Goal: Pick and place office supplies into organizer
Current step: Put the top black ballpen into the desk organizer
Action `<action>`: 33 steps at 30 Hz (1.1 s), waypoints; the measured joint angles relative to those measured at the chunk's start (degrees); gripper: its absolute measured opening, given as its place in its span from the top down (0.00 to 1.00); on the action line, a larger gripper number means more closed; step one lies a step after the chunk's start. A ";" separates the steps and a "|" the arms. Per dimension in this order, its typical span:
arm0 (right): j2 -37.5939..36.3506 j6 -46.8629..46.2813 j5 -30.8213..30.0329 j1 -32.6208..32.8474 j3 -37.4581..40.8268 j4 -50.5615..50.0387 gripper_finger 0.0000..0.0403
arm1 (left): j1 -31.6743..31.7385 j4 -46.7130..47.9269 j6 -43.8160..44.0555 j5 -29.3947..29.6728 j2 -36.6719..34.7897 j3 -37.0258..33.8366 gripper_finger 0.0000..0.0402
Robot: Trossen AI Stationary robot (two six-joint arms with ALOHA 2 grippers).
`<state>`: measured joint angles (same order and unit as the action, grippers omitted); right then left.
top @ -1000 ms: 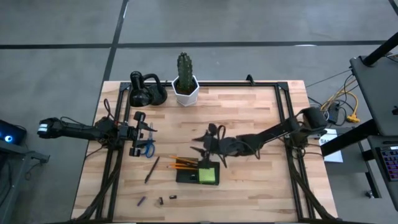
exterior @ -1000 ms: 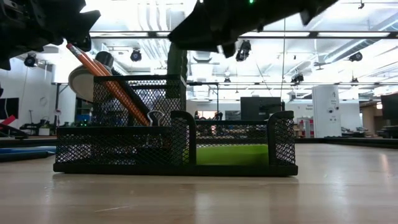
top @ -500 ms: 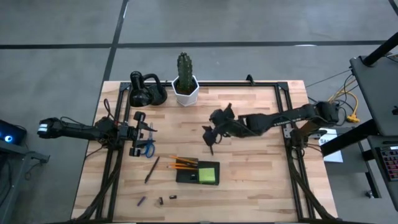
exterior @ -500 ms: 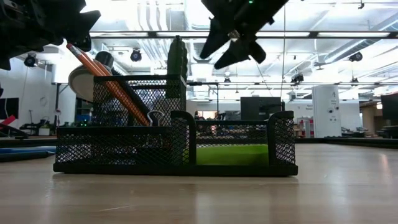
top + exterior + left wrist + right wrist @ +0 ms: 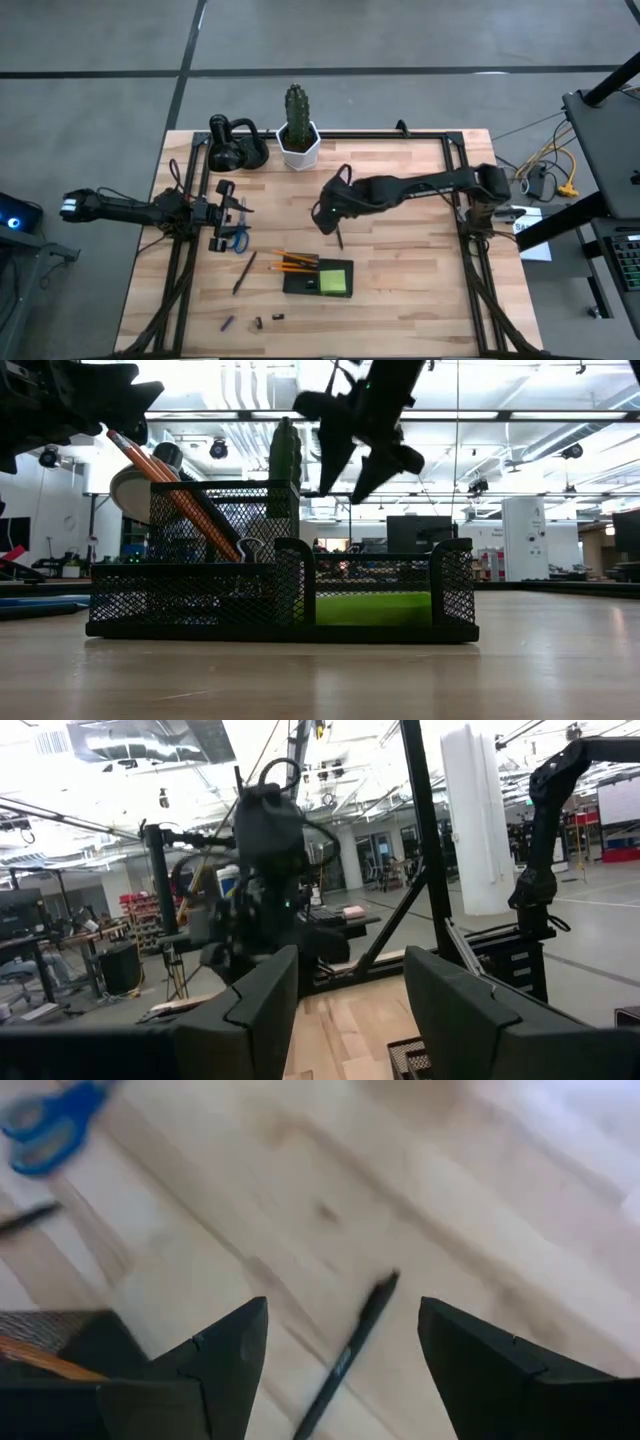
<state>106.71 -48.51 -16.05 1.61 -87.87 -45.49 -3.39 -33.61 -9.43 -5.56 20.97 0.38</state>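
Swung away from the organizer (image 5: 319,278), right pincer (image 5: 325,215) hovers wide over a pen (image 5: 339,238).

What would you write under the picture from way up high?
Open right gripper hovers over a dark pen near the organizer; left gripper waits by the scissors.

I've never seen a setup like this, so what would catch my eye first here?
Probably the right arm's end effector, hanging open over the middle of the table just above a dark pen lying on the wood. Nearer the front edge sits a black mesh organizer with orange pencils leaning in it and a lime-green pad. A cactus stands at the back edge.
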 joint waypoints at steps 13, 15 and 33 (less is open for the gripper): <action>9.13 -2.56 8.74 -2.01 -0.16 -2.65 0.40 | -0.01 -0.03 0.00 0.00 -0.04 -0.01 0.58; 9.95 -2.59 9.10 -2.25 -0.13 -4.29 0.40 | 0.01 -0.09 -0.11 0.00 -0.08 -0.02 0.58; 15.20 -3.60 8.68 -2.65 0.00 -4.38 0.41 | 0.00 -0.56 -0.46 0.00 -0.11 -0.01 0.58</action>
<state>121.91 -52.10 -7.38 -1.04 -87.88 -49.87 -3.39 -34.16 -9.89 -5.56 20.86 0.37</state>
